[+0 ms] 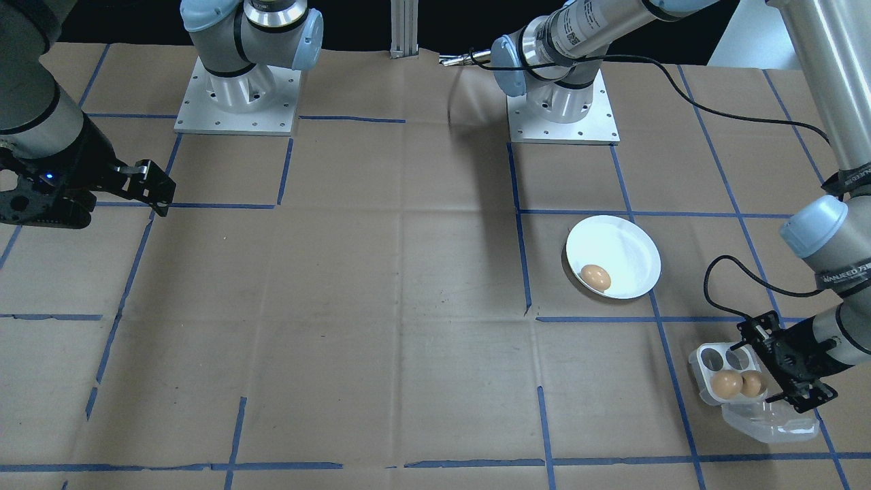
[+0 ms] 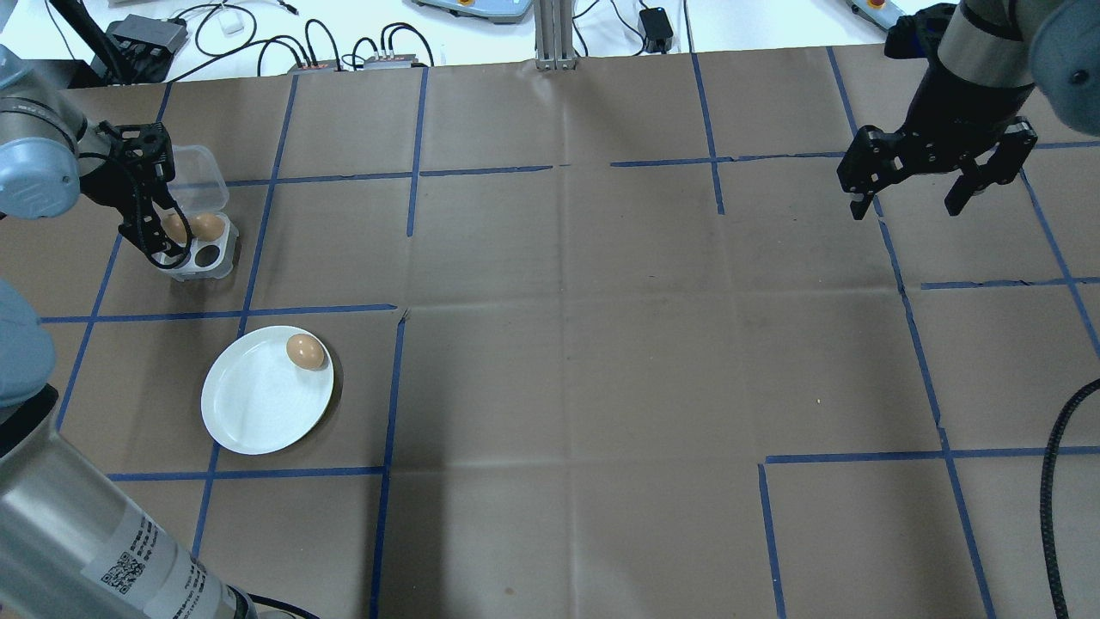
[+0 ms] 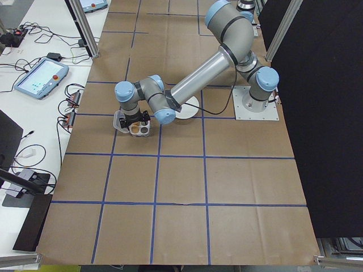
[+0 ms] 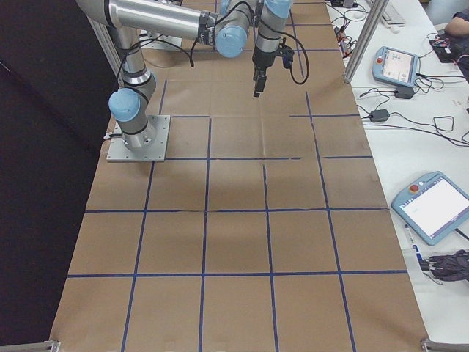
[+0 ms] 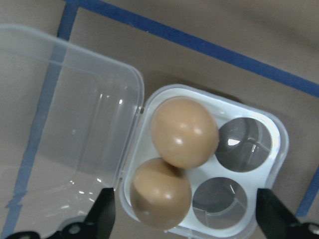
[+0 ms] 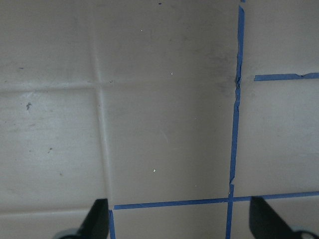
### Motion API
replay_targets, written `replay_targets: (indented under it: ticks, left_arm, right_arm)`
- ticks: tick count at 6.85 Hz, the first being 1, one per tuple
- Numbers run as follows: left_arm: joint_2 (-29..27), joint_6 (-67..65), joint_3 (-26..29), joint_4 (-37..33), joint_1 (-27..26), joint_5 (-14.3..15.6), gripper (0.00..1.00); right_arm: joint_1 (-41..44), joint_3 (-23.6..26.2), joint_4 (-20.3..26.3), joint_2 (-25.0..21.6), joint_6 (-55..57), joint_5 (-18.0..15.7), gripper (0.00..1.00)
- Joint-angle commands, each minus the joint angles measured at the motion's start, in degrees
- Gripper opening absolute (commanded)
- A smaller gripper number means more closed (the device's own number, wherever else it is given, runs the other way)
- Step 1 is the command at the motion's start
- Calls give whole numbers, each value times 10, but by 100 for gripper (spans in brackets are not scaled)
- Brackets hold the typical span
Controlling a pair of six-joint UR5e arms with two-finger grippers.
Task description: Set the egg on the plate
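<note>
A white plate (image 2: pixel 258 404) (image 1: pixel 629 248) lies on the table's left side and carries one brown egg (image 2: pixel 305 351) (image 1: pixel 595 275) near its rim. Beyond it stands a clear four-cup carton (image 2: pixel 216 256) (image 1: pixel 708 355) (image 5: pixel 279 142) with its lid open. Two brown eggs (image 5: pixel 184 132) (image 5: pixel 160 191) fill two of its cups, and the other two cups hold nothing. My left gripper (image 2: pixel 172 215) (image 1: pixel 772 367) (image 5: pixel 187 219) hangs open just above the carton, its fingers straddling the eggs. My right gripper (image 2: pixel 904 209) (image 1: pixel 158 189) (image 6: pixel 182 219) is open and holds nothing, above bare paper far right.
Brown paper with a blue tape grid (image 2: pixel 550 344) covers the table. The carton's open lid (image 5: pixel 75 109) lies flat beside the cups. Both arm bases (image 1: pixel 238 95) (image 1: pixel 563 109) stand at the robot's edge. Cables and teach pendants (image 4: pixel 432 205) lie off the table.
</note>
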Motion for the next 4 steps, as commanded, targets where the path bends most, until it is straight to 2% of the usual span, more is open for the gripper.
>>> replay_targets:
  ticks: [1,2,4]
  left_arm:
    - [-9,1,1,13,0,-1,98]
    - [-11,1,1,14,0,-1,98]
    - [-12,2,2,25,0,-1,90]
  right_arm:
    - [0,0,0,0,0,0,100]
    - [0,0,0,0,0,0,100]
    - [0,0,0,0,0,0,100]
